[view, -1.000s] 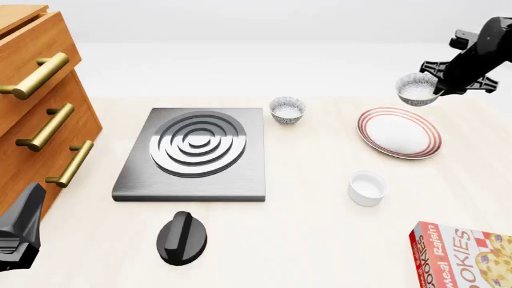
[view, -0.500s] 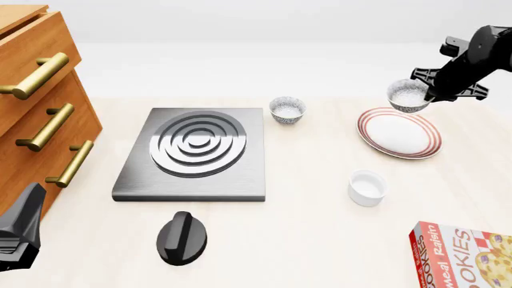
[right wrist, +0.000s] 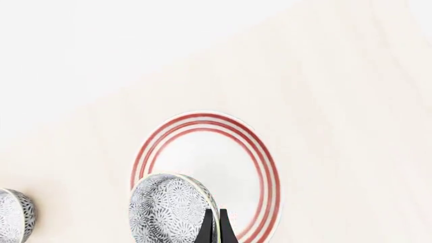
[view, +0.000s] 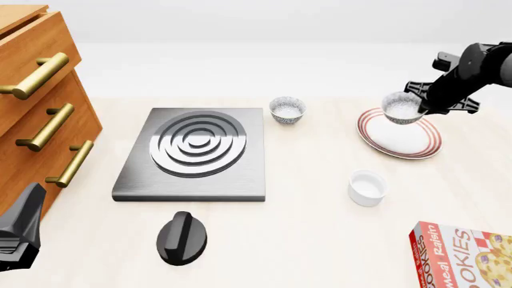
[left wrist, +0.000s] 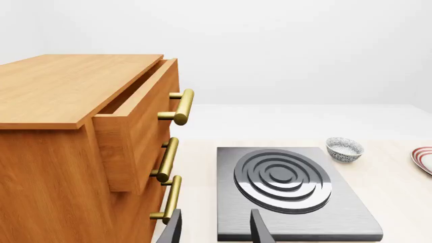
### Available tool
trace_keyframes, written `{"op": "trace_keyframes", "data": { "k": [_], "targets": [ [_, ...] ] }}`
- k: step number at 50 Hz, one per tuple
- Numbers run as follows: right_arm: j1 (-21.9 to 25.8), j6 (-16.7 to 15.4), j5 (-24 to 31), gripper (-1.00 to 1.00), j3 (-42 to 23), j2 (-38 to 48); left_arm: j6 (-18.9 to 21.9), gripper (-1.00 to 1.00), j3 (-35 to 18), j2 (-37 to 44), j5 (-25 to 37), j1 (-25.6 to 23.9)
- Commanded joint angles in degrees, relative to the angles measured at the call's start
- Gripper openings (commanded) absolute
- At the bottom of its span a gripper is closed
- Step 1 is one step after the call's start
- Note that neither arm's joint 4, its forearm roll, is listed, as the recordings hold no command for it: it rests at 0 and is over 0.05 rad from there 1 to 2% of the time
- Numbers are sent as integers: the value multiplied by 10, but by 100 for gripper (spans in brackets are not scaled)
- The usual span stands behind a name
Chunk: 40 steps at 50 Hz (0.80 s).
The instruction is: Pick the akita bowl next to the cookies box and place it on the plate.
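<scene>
**Akita bowl held over the plate's far rim**

Front view: the right gripper (view: 421, 107) has its fingers closed on the rim of the akita bowl (view: 401, 108), which hangs upright above the far part of the plate (view: 416, 144); whether it touches the plate cannot be told. A second speckled bowl (view: 287, 110) stands on the table just beyond the far right corner of the stove plate (view: 192, 156). A plain white cup (view: 367, 187) sits nearer the camera than the plate, and the cookies box (view: 462, 255) lies at the near right corner. A black knob (view: 181, 237) lies in front of the stove plate. The wooden drawer cabinet (view: 36, 114) stands at the left, and the left gripper (view: 20, 231) sits low beside it.

Left wrist view: the left gripper's fingers (left wrist: 260, 230) stand apart with nothing between them, pointing toward the stove plate and the cabinet, whose top drawer is pulled partly out.

Right wrist view: the fingers (right wrist: 214, 228) pinch the bowl's rim, with the red-ringed plate beneath.
</scene>
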Motion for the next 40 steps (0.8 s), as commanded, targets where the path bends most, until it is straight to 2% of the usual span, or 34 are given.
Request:
{"op": "trace_keyframes", "data": {
  "k": [1, 40],
  "targets": [
    [1, 4, -6, -100, 0, 5, 0, 100, 0, 0, 0, 0],
    [-8, 3, -8, -100, -25, 45, 0, 100, 0, 0, 0, 0]
  ]
}}
